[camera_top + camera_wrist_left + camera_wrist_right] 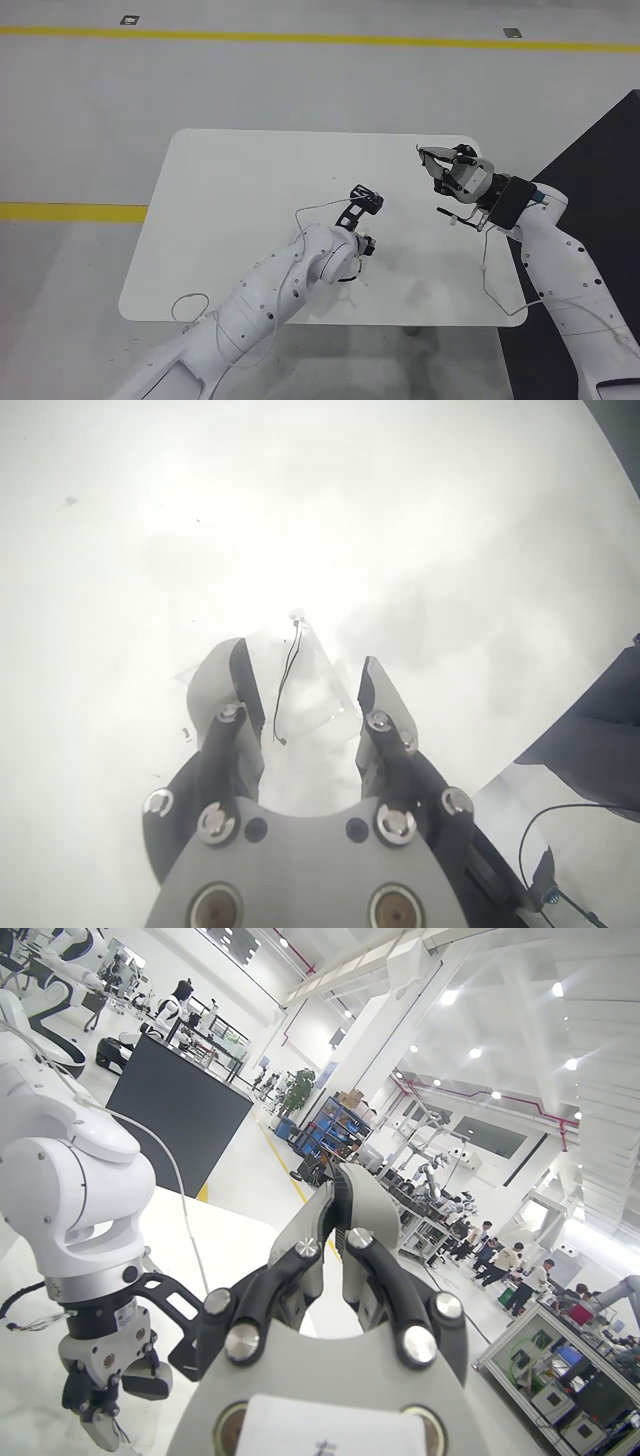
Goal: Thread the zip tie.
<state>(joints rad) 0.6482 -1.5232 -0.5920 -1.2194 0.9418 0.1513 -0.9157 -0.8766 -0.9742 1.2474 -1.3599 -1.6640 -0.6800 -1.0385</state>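
A thin black zip tie point(287, 680) lies on a clear plastic sheet point(325, 695) on the white table point(250, 200). My left gripper point(305, 655) hangs open well above it, and in its wrist view the tie appears between the two fingers without touching either. In the top view that left gripper point(365, 246) is over the table's middle, pointing down. My right gripper point(427, 154) is held up near the table's far right corner. Its fingers point(350, 1198) are pressed shut with a thin black strip between them. The right wrist view looks past its own gripper point(339, 1175) to the left gripper point(117, 1398).
A black-topped table point(600, 150) stands right of the white table. White cables point(485, 270) trail from both arms over the table's near side. The left half of the white table is bare. Yellow lines point(300, 38) cross the floor beyond it.
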